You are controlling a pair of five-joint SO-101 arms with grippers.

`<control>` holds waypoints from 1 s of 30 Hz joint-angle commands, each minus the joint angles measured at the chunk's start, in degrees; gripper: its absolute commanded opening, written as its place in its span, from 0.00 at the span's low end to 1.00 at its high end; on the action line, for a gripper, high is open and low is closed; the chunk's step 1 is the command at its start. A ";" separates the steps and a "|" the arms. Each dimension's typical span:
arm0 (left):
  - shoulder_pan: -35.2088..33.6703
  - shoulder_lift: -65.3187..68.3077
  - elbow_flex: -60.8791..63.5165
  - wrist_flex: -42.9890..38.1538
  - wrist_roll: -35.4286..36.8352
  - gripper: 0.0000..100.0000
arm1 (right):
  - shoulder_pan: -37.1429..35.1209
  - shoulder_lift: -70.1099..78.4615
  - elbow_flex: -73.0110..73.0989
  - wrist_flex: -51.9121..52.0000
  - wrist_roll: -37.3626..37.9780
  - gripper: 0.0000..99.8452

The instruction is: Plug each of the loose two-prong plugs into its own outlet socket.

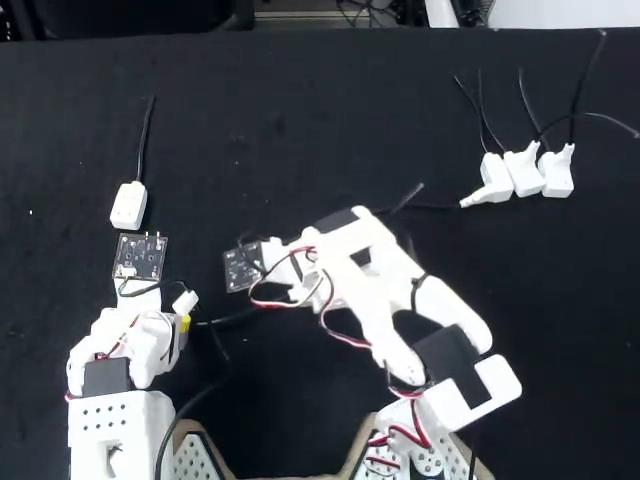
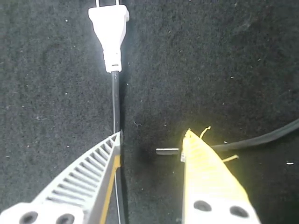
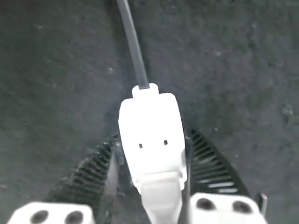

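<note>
1. Table [image 1: 300, 110], covered in black cloth.
2. White two-prong plug [image 1: 128, 205] lies flat on the left side, its black cord [image 1: 145, 125] running toward the near edge.
3. Three white plug pieces [image 1: 524, 172] lie far right, side by side and touching, each corded.
4. White two-slot socket [image 3: 150, 135] is over the cloth; cannot tell if it rests on it.

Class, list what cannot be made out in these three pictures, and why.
Left wrist view: plug, prong tips cut off at the edge.
High view: how the socket is held, hidden beneath the right arm.
High view: three white pieces, too small to tell plugs from sockets.
</note>
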 commanded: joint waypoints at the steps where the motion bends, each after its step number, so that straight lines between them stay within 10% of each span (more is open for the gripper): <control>1: -0.66 -0.44 -0.31 0.26 0.26 0.22 | 3.96 0.13 -3.56 -0.97 0.26 0.11; 10: -0.66 -0.44 -0.31 0.26 0.26 0.22 | 15.65 -0.04 -8.84 -0.70 -8.88 0.01; 20: -0.57 -0.44 -0.31 0.26 0.26 0.22 | 32.35 0.84 -28.53 14.95 -52.66 0.01; 30: -0.57 -0.44 -0.22 0.26 0.26 0.22 | 37.10 12.88 -56.04 26.46 -55.30 0.01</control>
